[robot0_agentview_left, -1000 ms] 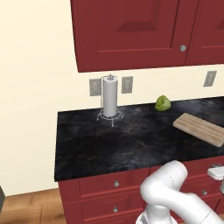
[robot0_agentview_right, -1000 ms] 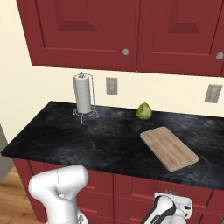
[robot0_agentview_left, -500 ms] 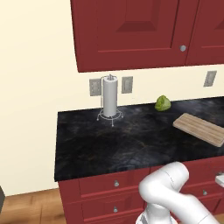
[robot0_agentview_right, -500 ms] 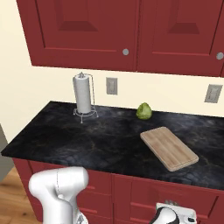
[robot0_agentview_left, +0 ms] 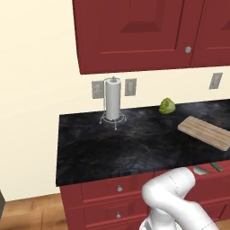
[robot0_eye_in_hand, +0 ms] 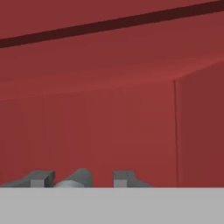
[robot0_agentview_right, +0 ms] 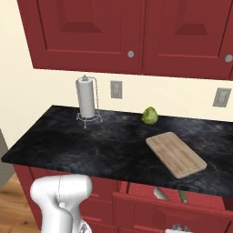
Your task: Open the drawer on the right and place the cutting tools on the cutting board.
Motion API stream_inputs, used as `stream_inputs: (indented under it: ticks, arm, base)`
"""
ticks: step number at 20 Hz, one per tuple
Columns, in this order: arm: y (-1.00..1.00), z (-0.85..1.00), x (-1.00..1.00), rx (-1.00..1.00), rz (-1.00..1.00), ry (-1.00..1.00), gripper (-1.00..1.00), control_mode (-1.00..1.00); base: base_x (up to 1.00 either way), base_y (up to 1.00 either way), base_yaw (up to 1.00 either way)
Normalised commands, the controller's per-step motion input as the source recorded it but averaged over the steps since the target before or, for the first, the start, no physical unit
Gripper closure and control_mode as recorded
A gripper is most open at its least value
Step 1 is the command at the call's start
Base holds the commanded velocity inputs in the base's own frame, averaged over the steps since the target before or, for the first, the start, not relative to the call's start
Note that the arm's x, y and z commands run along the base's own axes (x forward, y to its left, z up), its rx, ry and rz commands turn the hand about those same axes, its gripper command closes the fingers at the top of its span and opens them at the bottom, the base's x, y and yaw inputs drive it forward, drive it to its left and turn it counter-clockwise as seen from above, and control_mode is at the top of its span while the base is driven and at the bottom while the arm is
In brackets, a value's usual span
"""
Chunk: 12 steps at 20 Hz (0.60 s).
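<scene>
Drawer (robot0_agentview_right: 168, 200) partly pulled out, my jaws (robot0_eye_in_hand: 81, 178) at its knob (robot0_eye_in_hand: 78, 177).

My two dark fingertips (robot0_eye_in_hand: 41, 178) stand either side of the small silver knob on the red drawer front, close beside it; whether they actually grip it I cannot tell. Beyond my jaws, inside the open drawer, lie the cutting tools: a grey metal one (robot0_agentview_right: 160, 194) and, just beside it, a green-handled one (robot0_agentview_right: 183, 196). Above my jaws, on the black bench (robot0_agentview_right: 91, 145), the cutting board (robot0_agentview_right: 175, 154) lies flat with nothing on it. Farther back sits a round green vegetable (robot0_agentview_right: 149, 116), and well off to the left a paper towel roll (robot0_agentview_right: 86, 98) stands upright on its wire stand.
</scene>
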Motion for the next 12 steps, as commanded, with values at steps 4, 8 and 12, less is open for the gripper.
stream_inputs:
  ticks: [4,8,12]
  arm:
    - [-0.64,-0.31,-1.0,0.0,0.0,0.0,1.0,-1.0]
    - [-0.61,-0.36,-1.0,0.0,0.0,0.0,1.0,-1.0]
    - [-0.57,-0.39,-1.0,0.0,0.0,0.0,1.0,-1.0]
  base:
    - [0.0,0.0,0.0]
    - [0.0,0.0,0.0]
    - [0.0,0.0,0.0]
